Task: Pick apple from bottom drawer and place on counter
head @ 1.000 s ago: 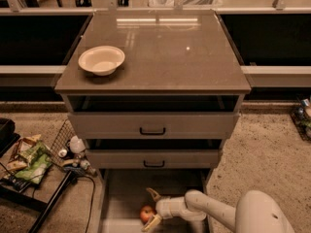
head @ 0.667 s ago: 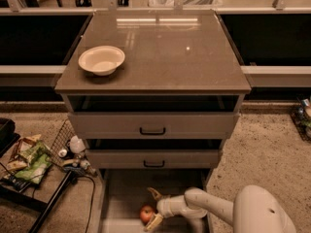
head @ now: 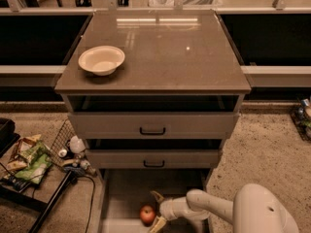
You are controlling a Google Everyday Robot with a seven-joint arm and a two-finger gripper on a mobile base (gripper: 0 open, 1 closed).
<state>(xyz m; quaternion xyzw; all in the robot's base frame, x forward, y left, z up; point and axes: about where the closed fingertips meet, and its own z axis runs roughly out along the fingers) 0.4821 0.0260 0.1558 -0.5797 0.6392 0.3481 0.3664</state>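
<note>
Reaching into the bottom drawer (head: 125, 198) from the right, the tool (head: 154, 210) is seen low over the drawer floor, carried on a white arm (head: 209, 207). Its two fingers are spread wide, one tan fingertip above and one below the apple (head: 147, 214). Nothing is gripped. The apple rests on the drawer floor between the spread fingers, toward their tips; whether either finger touches it cannot be told. The bottom drawer is pulled fully out. The two drawers above it, each with a black handle, upper (head: 152, 130) and middle (head: 154, 164), are noted closed. On the tabletop (head: 165, 57) a cream bowl (head: 101, 59) is recorded near the left edge, upright. A wire basket (head: 62, 139) with small items is noted on the speckled floor (head: 262, 144) left of the cabinet.
</note>
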